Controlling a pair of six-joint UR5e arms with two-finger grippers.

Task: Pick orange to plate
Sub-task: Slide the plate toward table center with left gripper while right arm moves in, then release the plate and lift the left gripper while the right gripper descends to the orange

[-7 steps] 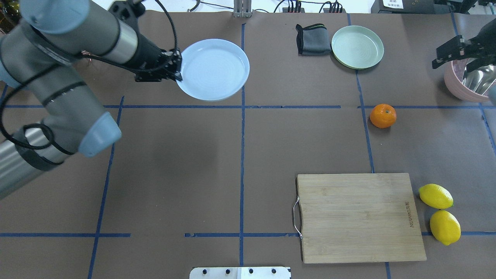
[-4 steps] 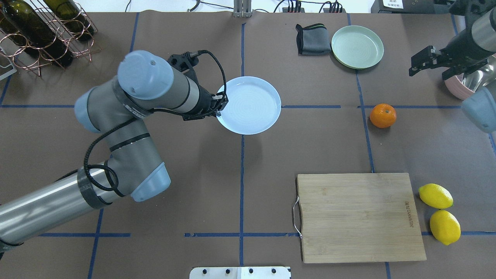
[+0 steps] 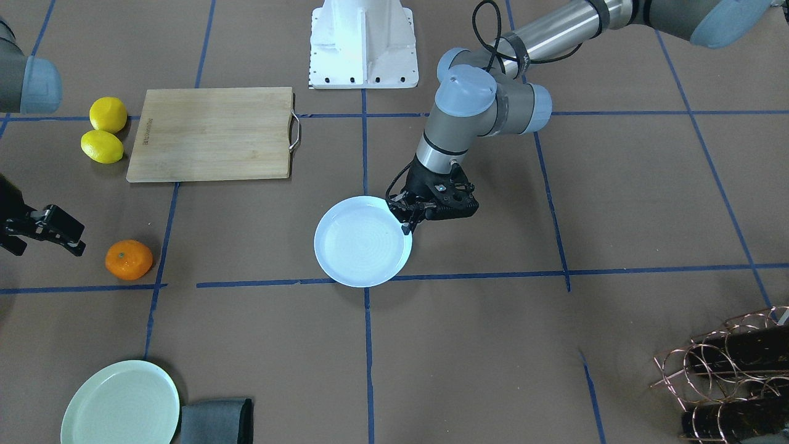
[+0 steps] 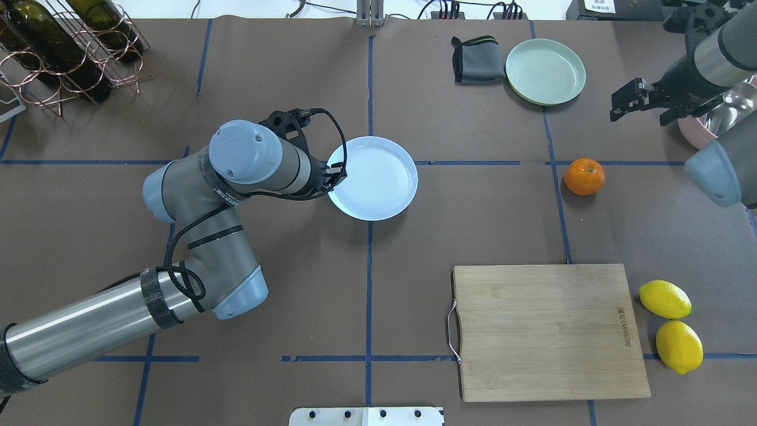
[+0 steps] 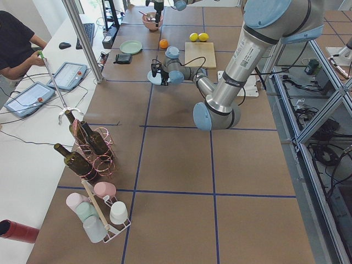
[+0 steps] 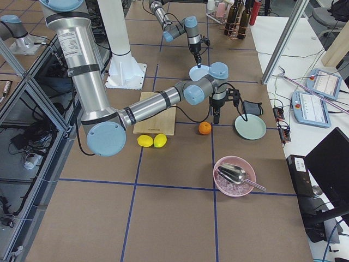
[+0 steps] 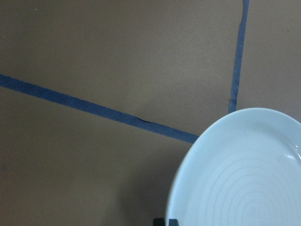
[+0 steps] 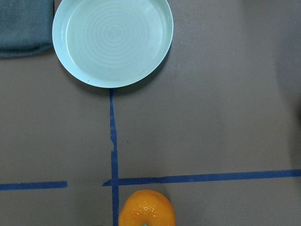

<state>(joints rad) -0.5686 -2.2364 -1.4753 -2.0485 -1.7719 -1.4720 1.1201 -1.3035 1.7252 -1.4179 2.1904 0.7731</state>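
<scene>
The only writing I can find is a dark mark burned in near one short edge of the rectangular pale bamboo cutting board (image 4: 547,331), and it is too small for me to read. The board shows strip grain and carries a thin bent-wire metal handle on its opposite short edge. It lies flat on the table (image 4: 284,272), which is covered in matte brown paper crossed by blue tape lines.

My left claw (image 4: 335,171) is pinched narrow on the rim of the plate (image 4: 378,180), a round, glossy, pale bluish-white dish with faint concentric rings and a smooth raised lip. The plate sits near the table's middle.

My right claw (image 4: 637,115) hangs with its jaws spread wide, gripping nothing, near the orange (image 4: 584,177) but apart from it. The orange is a small round bright-orange citrus fruit with shiny, finely pitted skin. It rests on the brown paper just beside a tape crossing, well apart from the plate.

Two smooth oval yellow lemons (image 4: 665,299) lie side by side just beside the board. A ringed mint-green plate (image 4: 545,71) sits just beside a folded dark grey cloth (image 4: 478,60). A pink bowl (image 6: 221,183) holds a shiny metal scoop, and a copper wire rack (image 4: 127,65) holds dark glass bottles.
</scene>
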